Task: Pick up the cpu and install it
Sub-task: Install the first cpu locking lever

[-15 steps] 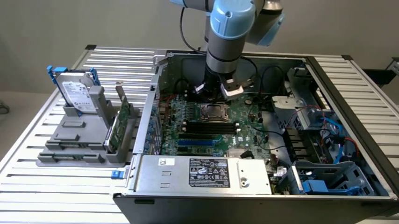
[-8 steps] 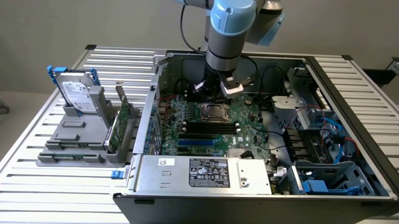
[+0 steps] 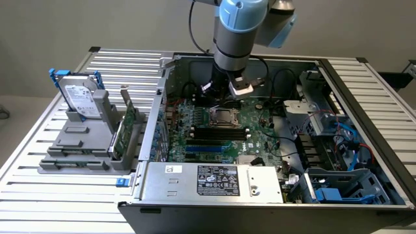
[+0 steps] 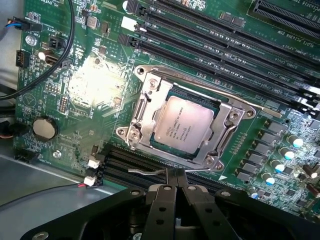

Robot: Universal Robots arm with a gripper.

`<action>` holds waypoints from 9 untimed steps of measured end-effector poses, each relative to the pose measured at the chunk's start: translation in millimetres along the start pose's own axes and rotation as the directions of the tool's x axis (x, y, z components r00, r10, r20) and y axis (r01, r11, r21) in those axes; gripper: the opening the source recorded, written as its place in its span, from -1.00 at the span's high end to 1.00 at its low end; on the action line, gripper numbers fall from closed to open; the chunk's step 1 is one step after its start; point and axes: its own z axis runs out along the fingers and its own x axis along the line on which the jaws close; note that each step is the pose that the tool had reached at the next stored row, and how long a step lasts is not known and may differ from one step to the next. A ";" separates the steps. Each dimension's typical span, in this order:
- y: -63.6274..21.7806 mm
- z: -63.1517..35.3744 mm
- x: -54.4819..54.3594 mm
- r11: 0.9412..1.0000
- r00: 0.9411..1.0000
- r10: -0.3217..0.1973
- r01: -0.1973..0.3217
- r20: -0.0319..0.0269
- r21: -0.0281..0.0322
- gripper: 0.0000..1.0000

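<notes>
End effector [image 4: 175, 181] with fingers pressed together, nothing between them, poised over the motherboard [image 3: 260, 139] inside the open computer case [image 3: 364, 92]. The cpu [image 4: 183, 130] lies seated in its socket [image 4: 145, 107], silver lid up, just ahead of the fingertips and apart from them; the metal frame surrounds it. Thin retention lever [image 4: 145, 171] lies close to the tips. Hard drive [image 3: 81, 100] stands in a grey holder on the counter [image 3: 39, 156], well off to the side.

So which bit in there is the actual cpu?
Look inside the open computer case at the green motherboard. Near its middle sits a metal-framed socket, and the cpu is the small dull-silver square lying in it, unlike the long black memory slots alongside.
</notes>
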 end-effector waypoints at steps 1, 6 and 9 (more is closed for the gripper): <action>-0.2 -0.3 -0.2 1.000 1.000 0.000 0.000 0.001 0.000 0.79; -1.4 -0.6 -2.4 1.000 1.000 0.000 0.000 0.002 0.001 0.79; -2.2 -0.5 -4.2 1.000 1.000 0.001 -0.001 0.002 0.000 0.79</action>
